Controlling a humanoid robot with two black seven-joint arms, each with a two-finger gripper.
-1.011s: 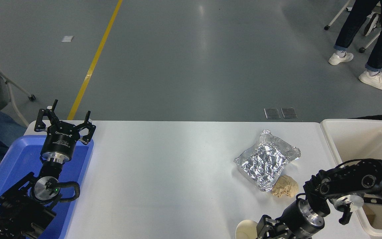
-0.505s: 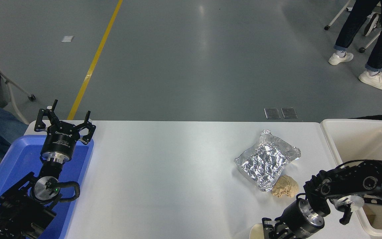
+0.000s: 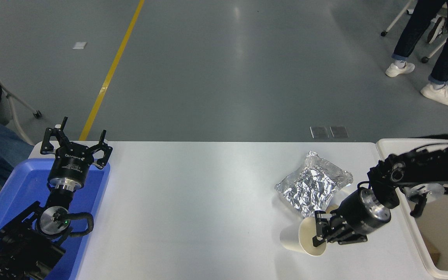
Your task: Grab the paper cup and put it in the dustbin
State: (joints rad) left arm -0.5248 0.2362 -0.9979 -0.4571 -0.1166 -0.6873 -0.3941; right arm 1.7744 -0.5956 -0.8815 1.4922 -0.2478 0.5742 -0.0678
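The paper cup is cream-white and lies tilted on its side, its open mouth towards the right. My right gripper is shut on the cup's rim and holds it just above the table's front right part. The dustbin, a large cream-white tub, stands at the table's right edge, partly hidden by my right arm. My left gripper is open and parked over the blue tray at the left.
A crinkled silver foil packet lies just behind the cup. A tan paper ball is mostly hidden by my right gripper. A blue tray sits at the left. A person's legs are far off at the top right.
My right gripper has risen from the picture's bottom edge with the cup in it and moved up and away from me. The right arm still reaches across the dustbin's left rim.
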